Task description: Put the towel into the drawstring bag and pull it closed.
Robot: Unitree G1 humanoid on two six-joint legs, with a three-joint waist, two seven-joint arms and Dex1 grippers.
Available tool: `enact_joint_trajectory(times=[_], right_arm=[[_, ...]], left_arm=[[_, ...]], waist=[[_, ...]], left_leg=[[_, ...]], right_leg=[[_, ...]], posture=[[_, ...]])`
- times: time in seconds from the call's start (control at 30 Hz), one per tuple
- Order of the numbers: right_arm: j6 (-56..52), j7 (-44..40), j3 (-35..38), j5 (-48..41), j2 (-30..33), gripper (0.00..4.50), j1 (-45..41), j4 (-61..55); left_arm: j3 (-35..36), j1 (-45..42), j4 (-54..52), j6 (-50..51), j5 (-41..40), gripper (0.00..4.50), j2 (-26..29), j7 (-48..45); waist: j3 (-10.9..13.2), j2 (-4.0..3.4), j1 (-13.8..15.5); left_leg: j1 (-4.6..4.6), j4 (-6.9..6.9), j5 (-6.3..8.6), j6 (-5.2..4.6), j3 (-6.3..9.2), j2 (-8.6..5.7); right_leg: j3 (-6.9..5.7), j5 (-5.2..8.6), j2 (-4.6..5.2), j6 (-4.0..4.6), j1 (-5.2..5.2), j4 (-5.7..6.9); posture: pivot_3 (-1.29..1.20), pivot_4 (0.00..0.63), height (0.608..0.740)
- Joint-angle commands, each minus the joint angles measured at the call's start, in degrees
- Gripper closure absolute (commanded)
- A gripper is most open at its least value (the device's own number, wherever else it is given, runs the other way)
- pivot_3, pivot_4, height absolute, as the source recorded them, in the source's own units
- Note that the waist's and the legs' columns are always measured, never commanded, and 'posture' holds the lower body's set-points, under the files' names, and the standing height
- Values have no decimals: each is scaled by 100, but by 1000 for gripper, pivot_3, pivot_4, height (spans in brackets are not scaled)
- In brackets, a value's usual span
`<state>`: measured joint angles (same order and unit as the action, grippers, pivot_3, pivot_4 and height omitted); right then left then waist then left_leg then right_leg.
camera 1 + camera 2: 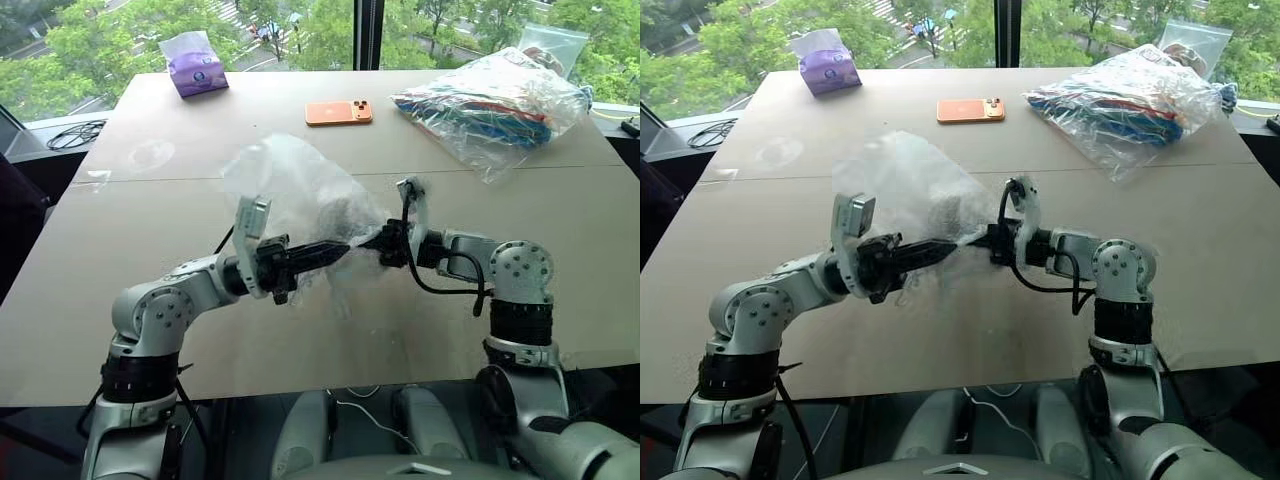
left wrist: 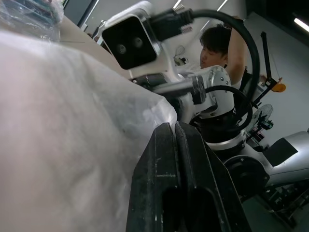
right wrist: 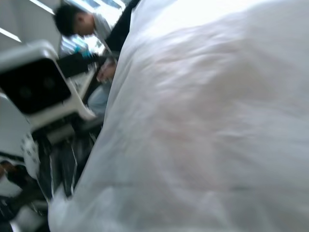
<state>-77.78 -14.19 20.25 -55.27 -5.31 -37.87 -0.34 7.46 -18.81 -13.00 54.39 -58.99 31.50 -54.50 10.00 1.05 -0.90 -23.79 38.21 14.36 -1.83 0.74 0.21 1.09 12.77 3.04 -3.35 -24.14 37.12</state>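
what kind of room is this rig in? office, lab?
Probably an upper-floor lab or office. The large beige table stands against tall windows looking down on treetops and a street. In the left wrist view, a person sits behind amid stands and other equipment.

The thin white semi-translucent fabric drawstring bag [image 1: 300, 190] veils a pale lump inside; whether that is the cream terry towel cannot be told. The right gripper's black fingertips [image 1: 368, 243] are buried in its folds. Its cords are too fine to make out.

white translucent drawstring bag [image 1: 300, 185], purple tissue pack [image 1: 197, 70], orange phone [image 1: 338, 112]
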Motion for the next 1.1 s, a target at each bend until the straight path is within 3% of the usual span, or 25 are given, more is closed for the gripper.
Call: enact_joint_trajectory(times=[0.03,0.27,0.37,0.5,0.67,0.8,1.1], right_arm=[[503,1022,777,-825,-756,4287,-64,-47],[2036,2779,598,-1548,-1882,4287,155,-1],[2526,2977,-1,-1422,-1791,4287,281,-94],[3144,3157,-647,-1215,-1529,2518,378,-157],[3395,3815,-924,-1928,-1380,63,240,-350],[2880,3694,-1562,-1870,-676,18,406,-661],[2233,3395,-1680,-1883,164,18,919,-940]], left_arm=[[100,33,-294,36,-308,4500,-96,76],[196,-184,-178,113,-683,4500,-393,445],[241,-432,43,-13,-616,4500,-574,674],[122,-873,556,-503,35,4500,-895,1079],[-214,-1331,1349,-1234,1043,4500,-1060,1053],[-25,-1653,1755,-1460,1154,4500,-1254,1079],[332,-2018,2106,-1504,1051,4500,-1373,1063]], waist=[[3,-5,17],[4,-7,-62],[4,-7,-129],[4,-7,-155],[4,-7,-146],[4,-6,-154],[4,-6,-144]], left_leg=[[-1,0,0,0,2,0],[3,2,0,-1,-9,-5],[5,2,0,-1,-7,-2],[8,8,0,-1,-13,-4],[7,10,0,-1,-13,-7],[1,8,0,-1,-17,-2],[-4,10,0,-2,-16,-1]], right_leg=[[-3,0,0,0,1,1],[8,0,2,0,-3,10],[7,1,-4,1,-9,31],[16,1,-8,0,-9,38],[17,2,-8,0,-9,41],[21,2,-10,0,-20,41],[21,2,-9,-1,-20,39]], posture=[[0,150,740],[0,150,740],[0,150,740],[0,150,740],[0,150,740],[0,150,740],[0,150,740]])
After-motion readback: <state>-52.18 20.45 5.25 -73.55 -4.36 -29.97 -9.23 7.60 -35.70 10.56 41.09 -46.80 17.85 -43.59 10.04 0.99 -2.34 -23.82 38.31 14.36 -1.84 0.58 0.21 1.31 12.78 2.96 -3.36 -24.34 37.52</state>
